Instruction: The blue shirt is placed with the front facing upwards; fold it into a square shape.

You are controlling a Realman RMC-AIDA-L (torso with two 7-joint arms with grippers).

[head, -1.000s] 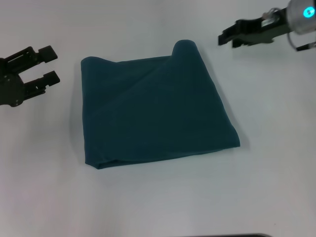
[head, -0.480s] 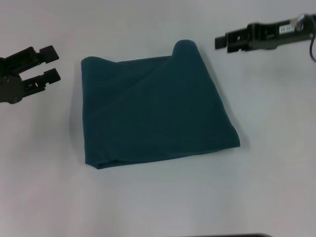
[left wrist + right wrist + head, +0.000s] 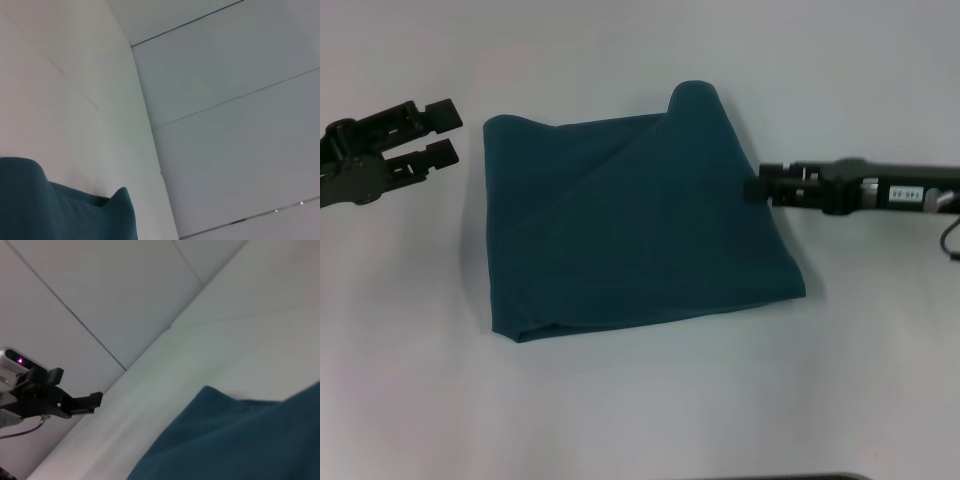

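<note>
Item: the blue shirt (image 3: 630, 225), folded to a rough square, lying flat mid-table (image 3: 650, 410); one small lobe sticks out at its far right corner, and the near left corner shows loose layers. Left gripper (image 3: 445, 135): just left of the far left corner, apart from the cloth, fingers spread. Right gripper (image 3: 757, 187): seen edge-on at the right edge of the shirt; its opening cannot be told. Handling advice: tuck the lobe inward and pinch all layers at an edge together, so the outline stays square.
</note>
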